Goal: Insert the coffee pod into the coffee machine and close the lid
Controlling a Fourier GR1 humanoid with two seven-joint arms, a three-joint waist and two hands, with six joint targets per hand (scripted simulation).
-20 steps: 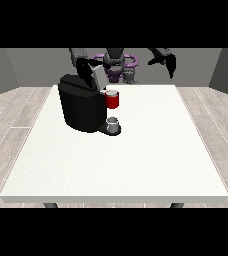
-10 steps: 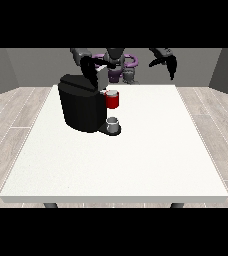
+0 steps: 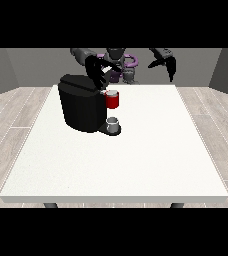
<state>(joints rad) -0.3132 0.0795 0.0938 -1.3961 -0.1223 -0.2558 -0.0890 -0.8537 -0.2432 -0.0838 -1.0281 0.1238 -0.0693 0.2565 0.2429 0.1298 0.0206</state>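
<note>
Table (image 3: 136,165), white and large, carries the coffee machine (image 3: 81,107) near its far-left part as we see it from the front. We identify the machine as a black, boxy body with a red front section (image 3: 112,100) projecting at its right side. Below that red section, a small grey cup (image 3: 113,123) stands on the machine's base.

We locate the hand at the view's left (image 3: 98,71) directly above the top right part of the machine, just over the red section. Its fingers point downward toward the machine's top. We cannot tell whether the fingers pinch anything, nor whether they touch the lid. A small pale spot shows at the top of the red section, under this hand; we cannot confirm that it is the coffee pod. We therefore cannot state the pod's exact position, nor how the lid stands.

We find the hand at the view's right (image 3: 166,62) raised above the table's far edge, well apart from the machine. Its fingers hang downward, relaxed and uncurled, and it holds nothing.

The robot's torso (image 3: 118,62) sits behind the table's far edge, between the two arms.
</note>
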